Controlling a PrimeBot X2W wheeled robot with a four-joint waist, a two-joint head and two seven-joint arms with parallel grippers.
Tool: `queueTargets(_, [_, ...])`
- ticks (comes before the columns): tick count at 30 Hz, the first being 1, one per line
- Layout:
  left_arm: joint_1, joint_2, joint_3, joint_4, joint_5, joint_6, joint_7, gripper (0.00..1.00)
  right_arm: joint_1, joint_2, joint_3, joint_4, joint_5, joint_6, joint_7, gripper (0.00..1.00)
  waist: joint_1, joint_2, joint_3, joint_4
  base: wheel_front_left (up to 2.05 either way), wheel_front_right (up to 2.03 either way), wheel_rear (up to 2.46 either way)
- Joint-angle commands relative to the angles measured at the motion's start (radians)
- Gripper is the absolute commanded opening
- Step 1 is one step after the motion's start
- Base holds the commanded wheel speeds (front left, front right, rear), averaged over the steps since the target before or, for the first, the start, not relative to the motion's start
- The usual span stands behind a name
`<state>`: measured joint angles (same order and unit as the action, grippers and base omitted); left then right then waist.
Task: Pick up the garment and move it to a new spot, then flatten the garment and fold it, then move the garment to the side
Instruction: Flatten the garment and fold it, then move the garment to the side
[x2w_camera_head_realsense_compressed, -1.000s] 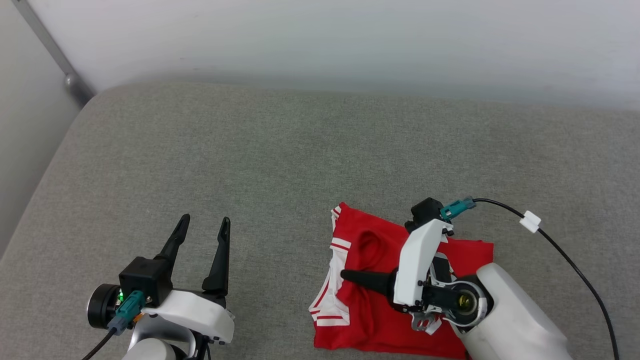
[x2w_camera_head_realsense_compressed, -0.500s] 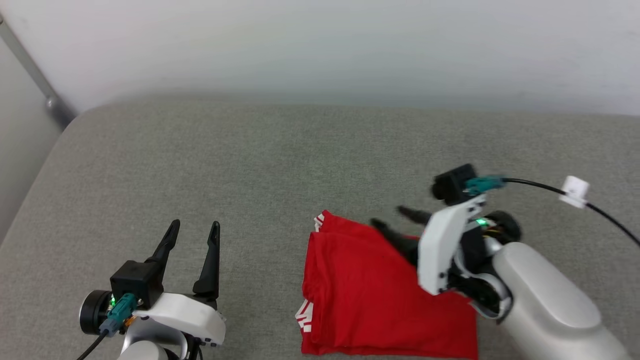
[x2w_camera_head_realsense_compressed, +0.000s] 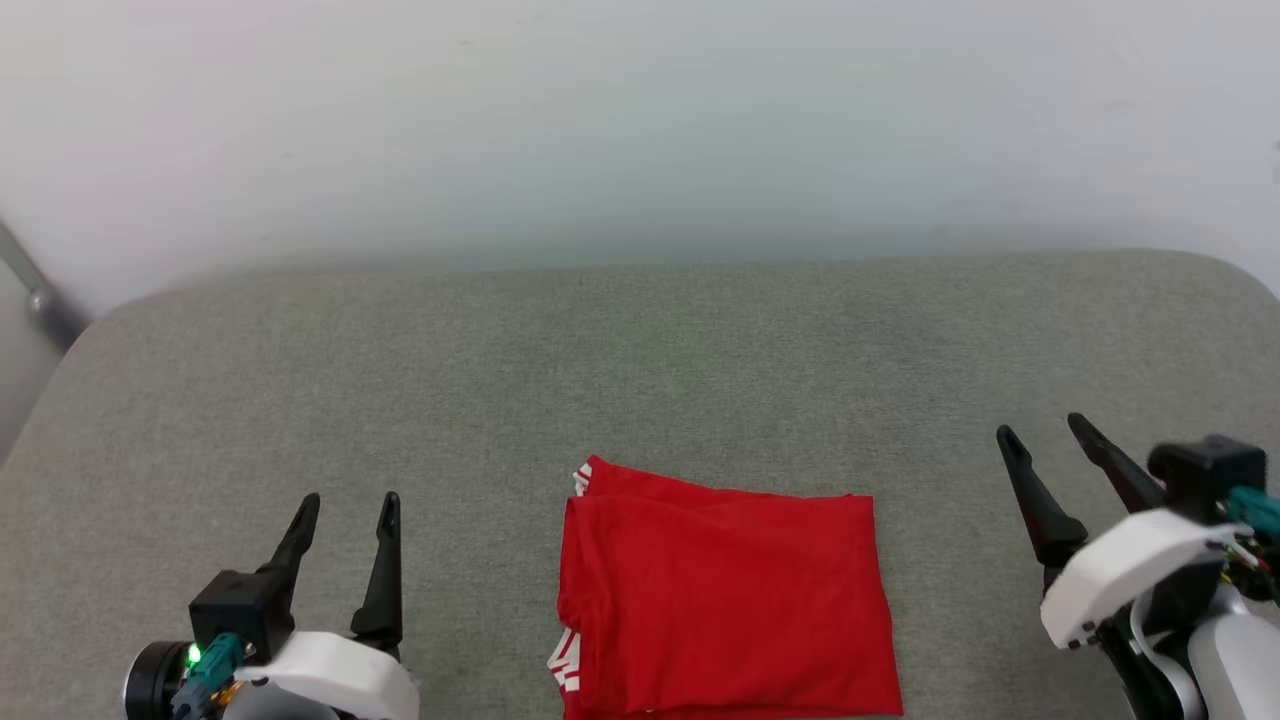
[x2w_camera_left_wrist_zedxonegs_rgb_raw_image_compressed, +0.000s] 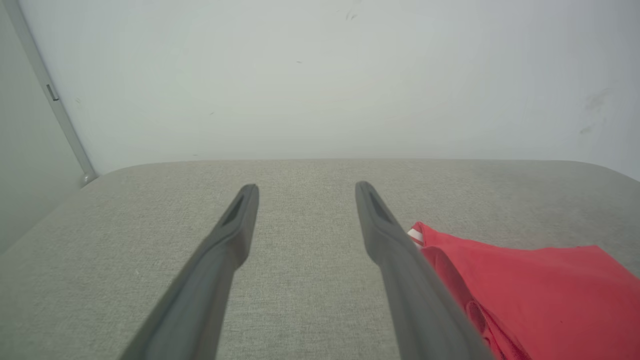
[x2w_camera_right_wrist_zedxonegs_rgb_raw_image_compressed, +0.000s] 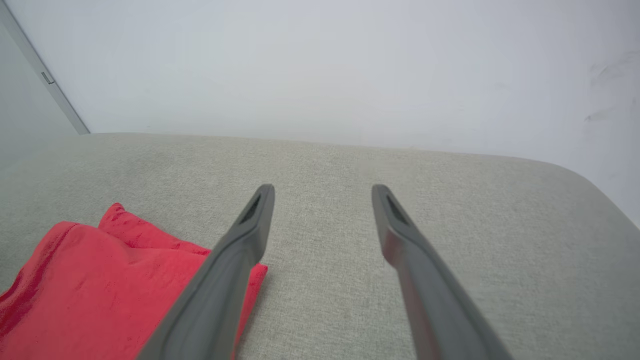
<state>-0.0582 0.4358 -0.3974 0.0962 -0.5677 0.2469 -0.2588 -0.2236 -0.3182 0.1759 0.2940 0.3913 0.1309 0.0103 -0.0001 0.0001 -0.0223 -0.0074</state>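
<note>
**Item count.** One garment (x2w_camera_head_realsense_compressed: 725, 600), two tools, and two dark fingers on each tool. All work takes place on one gray fabric-covered counter (x2w_camera_head_realsense_compressed: 640, 380), which stands against a pale wall (x2w_camera_head_realsense_compressed: 640, 120).

**Garment position.** The garment lies flat on the counter as a folded, roughly rectangular red packet. It sits near the front of the head view, between the two tools and touching neither. Red-and-white striped trim shows at two places along its left edge: at the far corner and at the near corner. The near edge of the packet runs out of the bottom of the head view.

**Left tool (x2w_camera_head_realsense_compressed: 350, 500).** It is located at the lower left of the head view. Both fingers point away from the robot, toward the wall. The fingers stand wide apart with bare counter visible between them, and the tool holds nothing. In the left wrist view the garment lies to the right of the fingers.

**Right tool (x2w_camera_head_realsense_compressed: 1040, 428).** It is located at the lower right of the head view, well apart from the garment. The fingers lean forward and toward the robot's left. The fingers are spread wide and the tool is empty. In the right wrist view the garment occupies the lower left, and its far corner passes behind the left-hand finger (x2w_camera_right_wrist_zedxonegs_rgb_raw_image_compressed: 240, 240).
</note>
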Motion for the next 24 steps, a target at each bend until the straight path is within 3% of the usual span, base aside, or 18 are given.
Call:
queueTargets(1, [0.022, 0.008, 0.006, -0.003, 0.004, 0.006, -0.005, 1.00, 0.053, 0.025, -0.037, -0.062, -0.019, 0.000, -0.020, 1.00, 0.0001, -0.0001, -0.013, -0.015, 0.00, 0.00, 0.00])
queueTargets(9, [0.062, 0.010, 0.024, -0.015, 0.005, 0.021, -0.007, 1.00, 0.214, 0.111, -0.126, -0.292, -0.073, 0.000, -0.022, 1.00, 0.0001, -0.0001, -0.031, -0.032, 0.00, 0.00, 0.00])
queueTargets(17, [0.069, -0.001, 0.034, -0.016, 0.011, 0.024, -0.007, 1.00, 0.296, 0.173, -0.169, -0.368, -0.111, 0.000, 0.018, 1.00, 0.0001, -0.0001, -0.023, -0.030, 0.00, 0.00, 0.00])
queueTargets(24, [0.052, -0.005, 0.047, -0.016, 0.020, 0.022, -0.008, 1.00, 0.312, 0.186, -0.181, -0.399, -0.133, 0.000, 0.040, 1.00, 0.0001, -0.0001, -0.011, -0.028, 0.00, 0.00, 0.00])
